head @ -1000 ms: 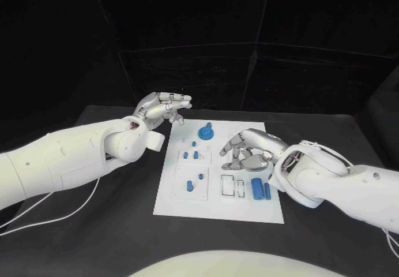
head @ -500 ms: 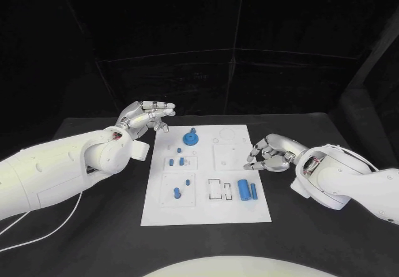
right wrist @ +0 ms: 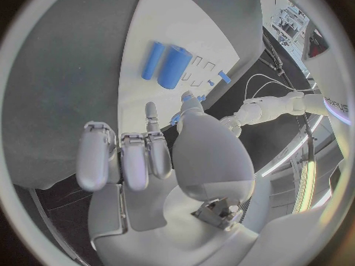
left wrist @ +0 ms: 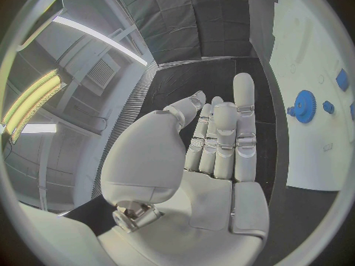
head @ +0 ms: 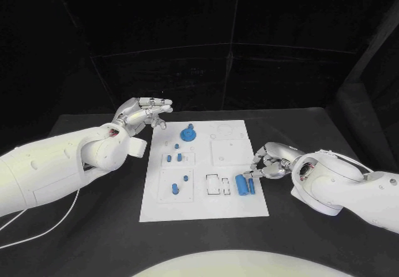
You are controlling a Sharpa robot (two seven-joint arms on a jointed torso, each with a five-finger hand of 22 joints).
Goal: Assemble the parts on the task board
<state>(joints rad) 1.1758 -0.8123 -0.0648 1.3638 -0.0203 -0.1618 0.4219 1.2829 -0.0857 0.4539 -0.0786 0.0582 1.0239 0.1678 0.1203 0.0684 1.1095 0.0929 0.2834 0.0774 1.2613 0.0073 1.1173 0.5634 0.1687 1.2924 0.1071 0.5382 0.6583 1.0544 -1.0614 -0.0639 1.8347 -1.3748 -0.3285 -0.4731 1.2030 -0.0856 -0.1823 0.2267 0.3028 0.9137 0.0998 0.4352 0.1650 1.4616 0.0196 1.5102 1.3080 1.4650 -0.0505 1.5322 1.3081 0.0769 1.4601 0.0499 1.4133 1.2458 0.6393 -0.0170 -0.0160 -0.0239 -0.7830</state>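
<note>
The white task board (head: 199,202) lies mid-table with a blue gear (head: 188,135) at its far end, small blue parts (head: 174,157) on its left plates, and two blue cylinders (head: 244,184) near its right edge. My right hand (head: 267,161) hovers at the board's right edge just beyond the cylinders (right wrist: 174,66), fingers curled in, thumb and fingers holding nothing. My left hand (head: 143,112) is raised beyond the board's far left corner, holding nothing, fingers fairly straight (left wrist: 222,130), with the gear (left wrist: 304,106) off to its side.
The black table (head: 316,133) surrounds the board, with bare room on both sides. A white cable (head: 41,222) trails under my left arm. Dark curtains close off the back.
The camera has shifted. My right hand has drawn off the board's far right plate to the right edge by the cylinders. My left hand stays raised at the far left corner.
</note>
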